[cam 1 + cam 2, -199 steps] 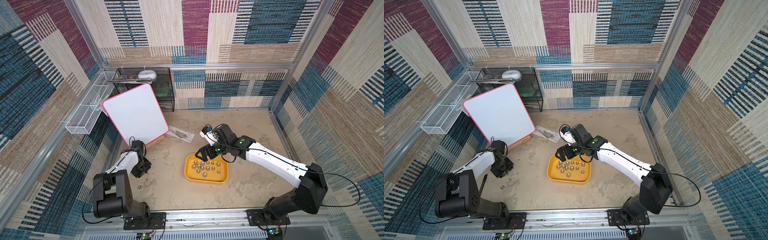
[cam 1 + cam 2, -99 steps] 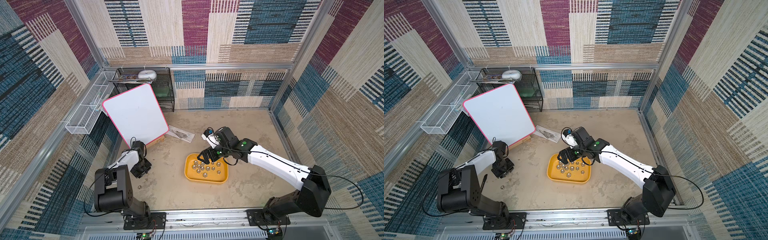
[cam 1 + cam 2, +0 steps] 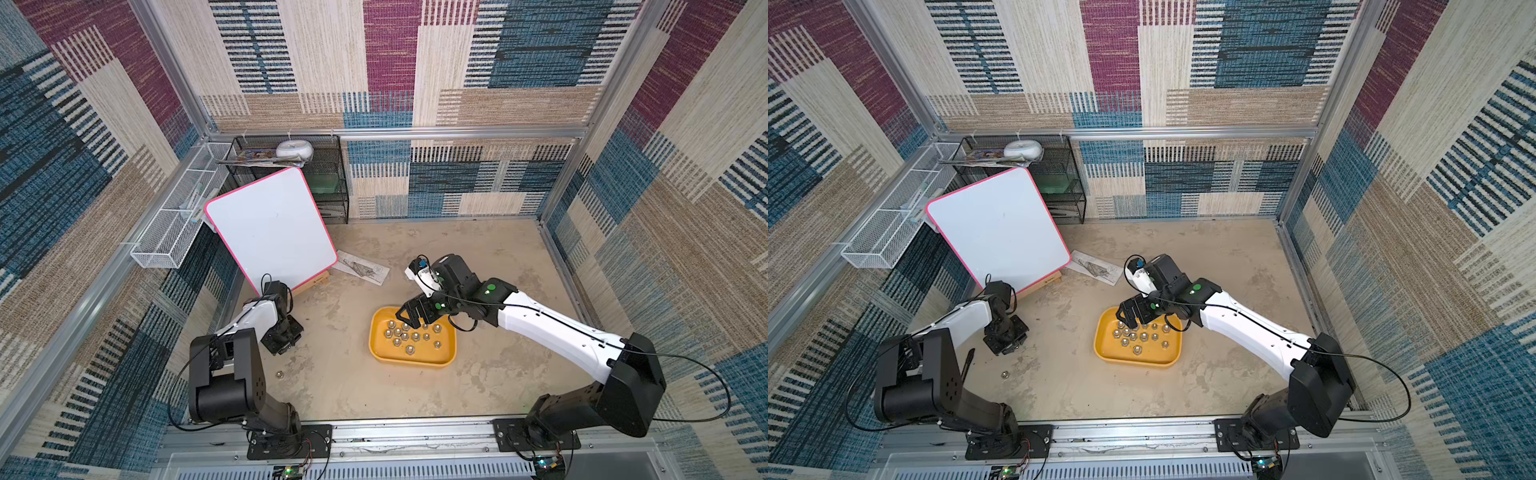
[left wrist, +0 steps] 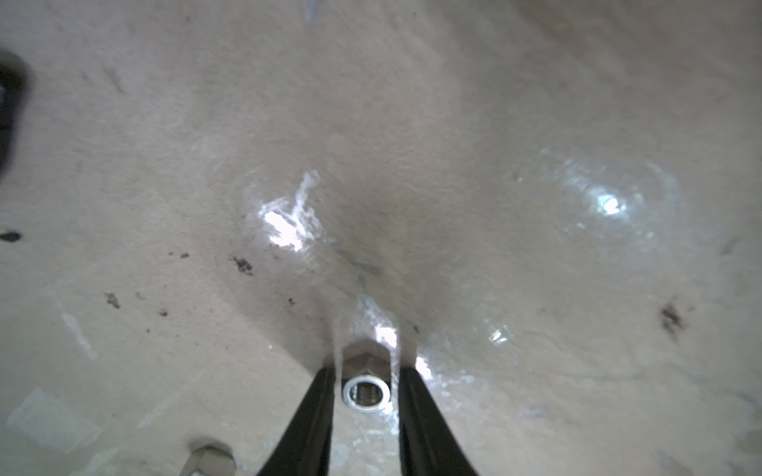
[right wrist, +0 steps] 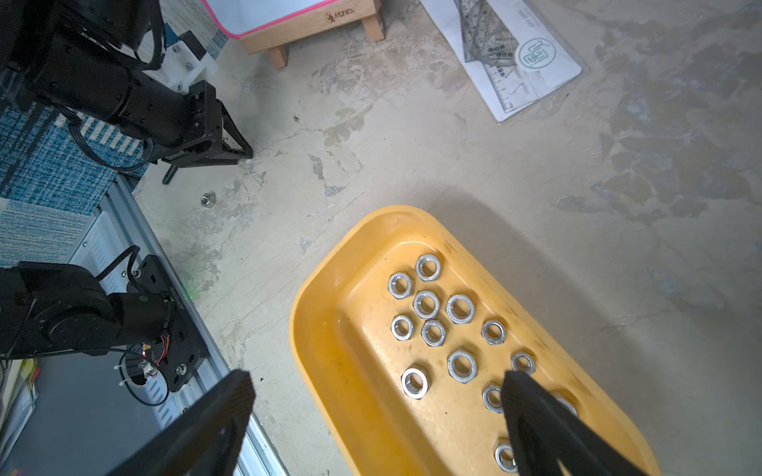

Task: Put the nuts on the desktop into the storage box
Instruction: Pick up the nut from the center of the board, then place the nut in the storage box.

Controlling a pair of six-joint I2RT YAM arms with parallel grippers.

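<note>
silver nut (image 4: 366, 393) on the desktop (image 4: 495, 123) — between jaws of left gripper (image 4: 367, 369).

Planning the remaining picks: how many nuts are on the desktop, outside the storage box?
2: one nut within the left gripper, another nut loose on the desktop near the left arm. More may hide under either arm.

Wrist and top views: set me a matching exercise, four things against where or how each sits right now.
1. left gripper
2. right gripper
3. storage box
4. lone nut

a. on the desktop by the left arm
b. holds about a dozen nuts
c. wide open over the box's rim
d. fingers either side of a second nut

Pairs: 1-d, 2-c, 3-b, 4-a
</note>
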